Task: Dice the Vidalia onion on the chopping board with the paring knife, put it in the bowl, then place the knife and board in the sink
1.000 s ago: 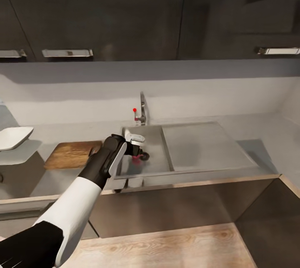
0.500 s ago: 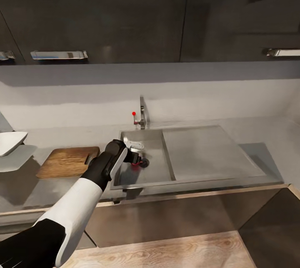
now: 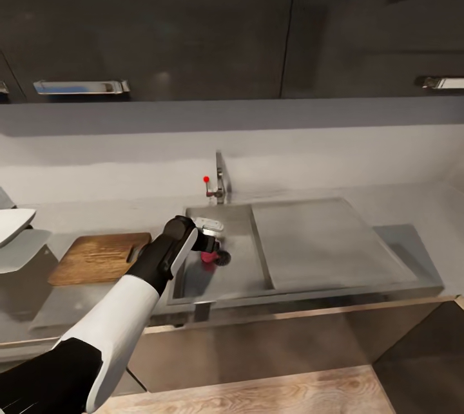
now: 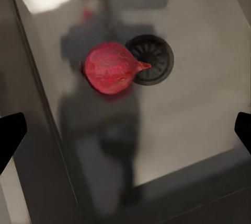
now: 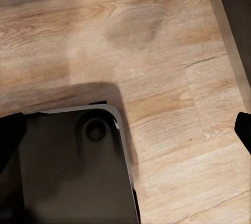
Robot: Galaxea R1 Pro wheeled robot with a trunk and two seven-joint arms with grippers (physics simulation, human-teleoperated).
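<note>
Onion (image 4: 111,68) sits on the sink (image 3: 240,272) floor, touching the drain's edge. The left gripper (image 3: 216,250) hangs over it, jaws spread wide and empty. Over the last second the view has shifted, while the arm has stayed above the basin. I judge the grasp comes next. The chopping board (image 3: 98,257) waits on the bench beside the sink's left edge.

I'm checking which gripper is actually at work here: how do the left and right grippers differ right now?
The left gripper hangs over the sink, above the Vidalia onion beside the drain; the right gripper faces wooden floor, with a dark base corner below it. The left has the task's onion between its fingertip lines; the right has nothing to grasp. Both are open and empty.
</note>
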